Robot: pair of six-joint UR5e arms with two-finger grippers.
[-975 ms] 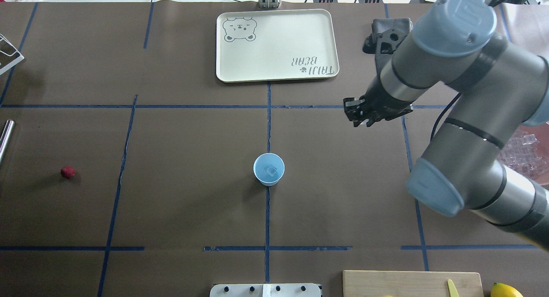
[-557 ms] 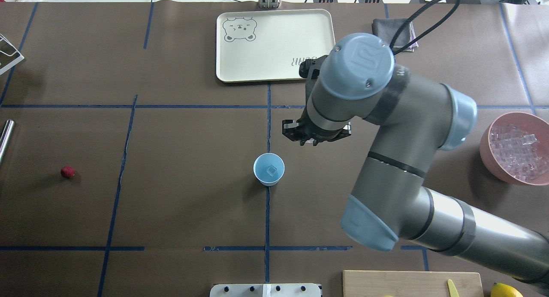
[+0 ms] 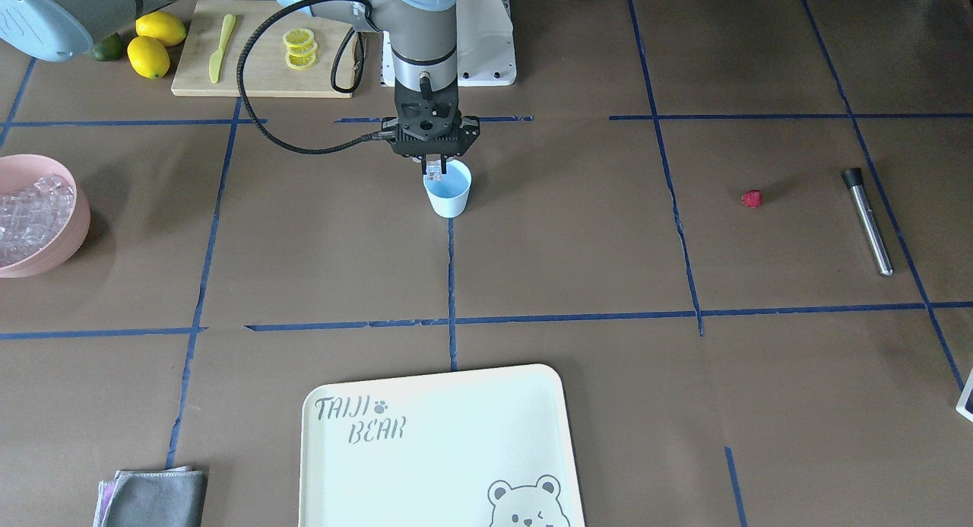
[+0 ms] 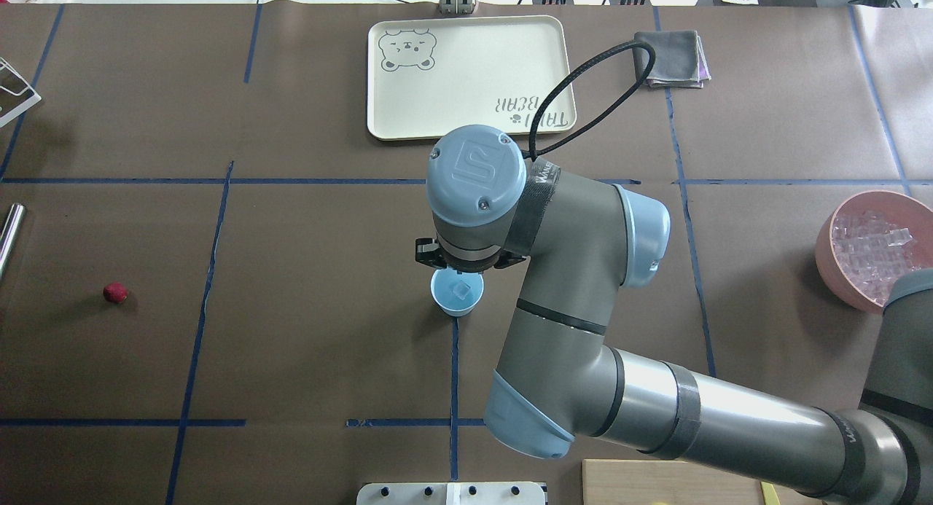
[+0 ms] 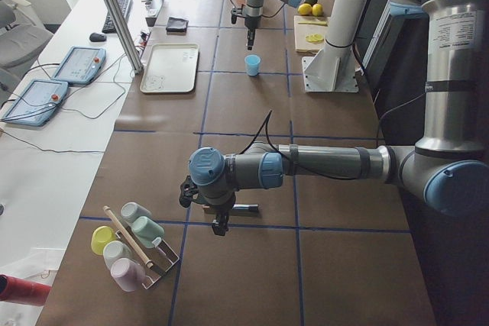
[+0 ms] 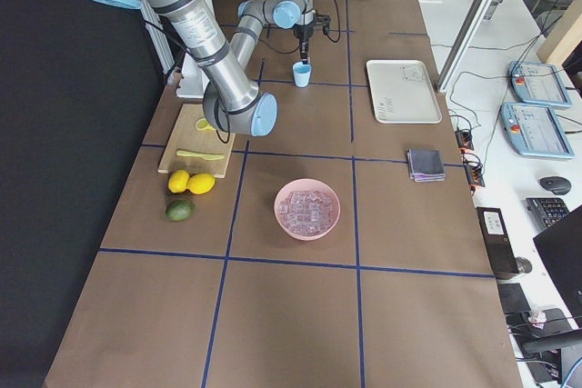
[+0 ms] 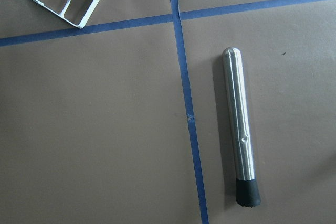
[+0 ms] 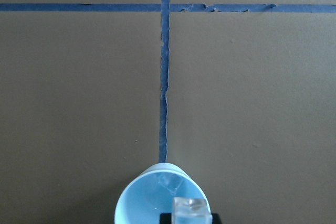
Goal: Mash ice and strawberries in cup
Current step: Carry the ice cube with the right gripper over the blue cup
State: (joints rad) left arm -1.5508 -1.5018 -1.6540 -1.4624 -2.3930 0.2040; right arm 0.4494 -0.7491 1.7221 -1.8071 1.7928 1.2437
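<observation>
1. The right gripper (image 3: 434,164) hangs just over the mouth of the light-blue cup (image 4: 457,301), its fingers pinched on a clear ice cube (image 8: 190,205).
2. A second ice cube (image 4: 461,289) lies inside the cup.
3. The strawberry (image 4: 115,293) sits on the table well to the cup's left.
4. The left gripper (image 5: 220,225) hovers near a metal muddler (image 7: 239,129) at the far left. Its claw is wide open.
5. A pink bowl (image 4: 827,267) of ice stands at the right.

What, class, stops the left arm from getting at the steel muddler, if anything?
Probably nothing, so yes: the left gripper hangs close above the muddler, which lies flat and uncovered.
</observation>
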